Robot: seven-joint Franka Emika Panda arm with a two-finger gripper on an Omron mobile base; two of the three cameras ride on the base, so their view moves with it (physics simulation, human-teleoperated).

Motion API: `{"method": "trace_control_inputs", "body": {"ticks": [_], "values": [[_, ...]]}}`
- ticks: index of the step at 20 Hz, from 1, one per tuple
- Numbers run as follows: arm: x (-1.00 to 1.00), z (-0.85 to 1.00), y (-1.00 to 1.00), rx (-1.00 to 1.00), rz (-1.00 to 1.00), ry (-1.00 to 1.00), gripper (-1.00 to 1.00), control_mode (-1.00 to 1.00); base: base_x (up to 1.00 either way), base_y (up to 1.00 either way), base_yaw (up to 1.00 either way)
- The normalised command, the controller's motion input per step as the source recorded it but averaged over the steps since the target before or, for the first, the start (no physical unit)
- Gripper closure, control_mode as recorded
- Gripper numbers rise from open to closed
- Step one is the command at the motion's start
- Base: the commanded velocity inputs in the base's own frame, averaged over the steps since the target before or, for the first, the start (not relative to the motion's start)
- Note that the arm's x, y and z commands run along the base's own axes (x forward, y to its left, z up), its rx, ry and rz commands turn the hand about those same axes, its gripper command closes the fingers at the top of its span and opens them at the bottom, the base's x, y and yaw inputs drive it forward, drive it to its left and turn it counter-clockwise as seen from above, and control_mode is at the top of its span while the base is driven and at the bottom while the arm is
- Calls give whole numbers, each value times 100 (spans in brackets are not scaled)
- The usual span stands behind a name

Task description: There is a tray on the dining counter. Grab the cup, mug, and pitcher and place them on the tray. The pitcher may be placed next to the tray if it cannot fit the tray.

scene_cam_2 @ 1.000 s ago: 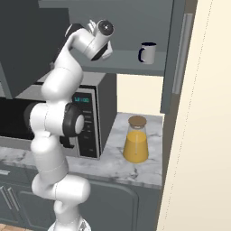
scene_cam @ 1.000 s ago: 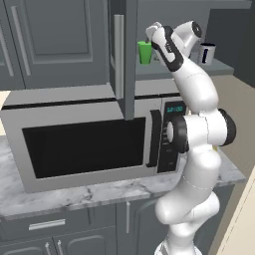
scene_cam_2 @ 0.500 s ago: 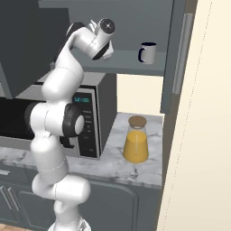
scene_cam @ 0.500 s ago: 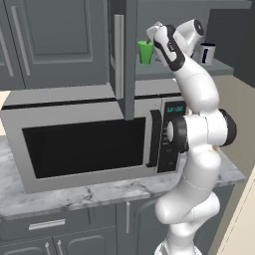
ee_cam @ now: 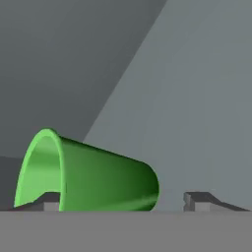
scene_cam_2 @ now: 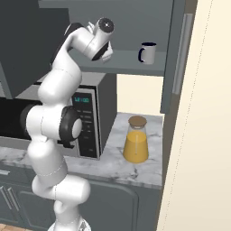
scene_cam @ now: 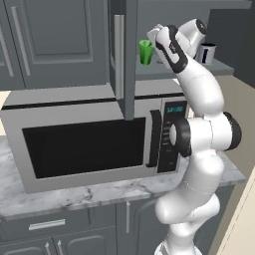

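Note:
The green cup (scene_cam: 145,51) stands on the open upper cabinet's shelf. In the rolled hand view the cup (ee_cam: 93,174) appears to lie on its side, between my fingertips. My gripper (scene_cam: 155,41) is at the cup and open (ee_cam: 120,202). The left fingertip (ee_cam: 47,202) overlaps the rim, and the right one stands a little off the cup's base. The pale mug (scene_cam: 206,54) with a dark rim sits further right on the same shelf (scene_cam_2: 147,53). The yellow-orange pitcher (scene_cam_2: 136,140) stands on the marble counter below. The tray and the dining counter are out of view.
A steel microwave (scene_cam: 94,134) sits on the marble counter (scene_cam_2: 113,164) under the shelf. The cabinet's open door (scene_cam: 123,55) hangs edge-on just left of the cup. A cream wall (scene_cam_2: 203,135) closes the right side.

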Motion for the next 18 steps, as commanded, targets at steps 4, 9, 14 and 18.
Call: {"method": "trace_control_inputs", "body": {"ticks": [4, 9, 14, 18], "values": [[0, -39, 0, 0, 0, 9, 100, -100, 0, 0, 0], [-2, -35, 0, 0, 0, 5, 100, -100, 0, 0, 0], [-23, -32, 0, 0, 0, 1, 100, -100, 0, 0, 0], [-49, -32, 0, 0, -1, 0, 100, -100, 0, 0, 0]]}}
